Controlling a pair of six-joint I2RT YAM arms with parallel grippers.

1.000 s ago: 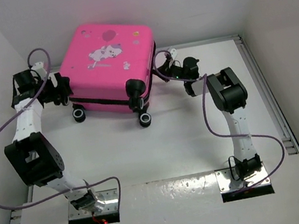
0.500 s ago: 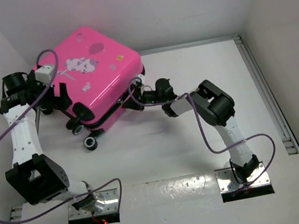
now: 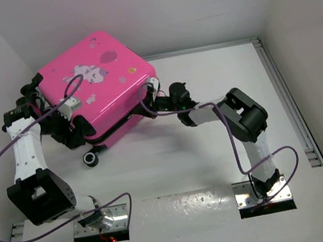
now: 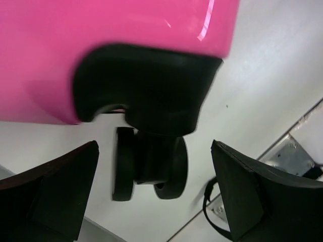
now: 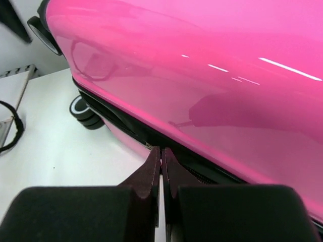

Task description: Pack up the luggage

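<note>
Two-handed work on the luggage (image 3: 101, 81): found closed, decal face up, tipped at an angle, off toward the far left corner of the table (image 3: 216, 149), well clear of the right and near edges; resting partly on its black wheels.

Left gripper (image 4: 154, 151) spread wide and grasping nothing; straddling one wheel (image 4: 151, 169) under a corner of the pink shell, with a gap on both sides between fingers (image 4: 60, 171) and rubber.

Right gripper (image 5: 161, 156) pinched tight at the dark zip seam (image 5: 116, 123), on the side of the shell facing mostly the near edge; impossible to tell whether a zip tab sits between the fingertips (image 5: 151, 174) or only pad on pad.

Probably the opening step, and barely begun: shell not yet parted, nothing packed.

To do it well:
- brace before pulling; close the left fingers on the wheel housing, or lean them against the shell, so as to stop any rolling toward the left edge;
- confirm a real hold on the tab before hauling; re-pinch lower if only pads are meeting;
- draw along the line of the seam, never outward from it;
- go slowly round the shell's corner, turning the wrist to follow the curve;
- keep the cable loops away from the wheels and the zip track.
</note>
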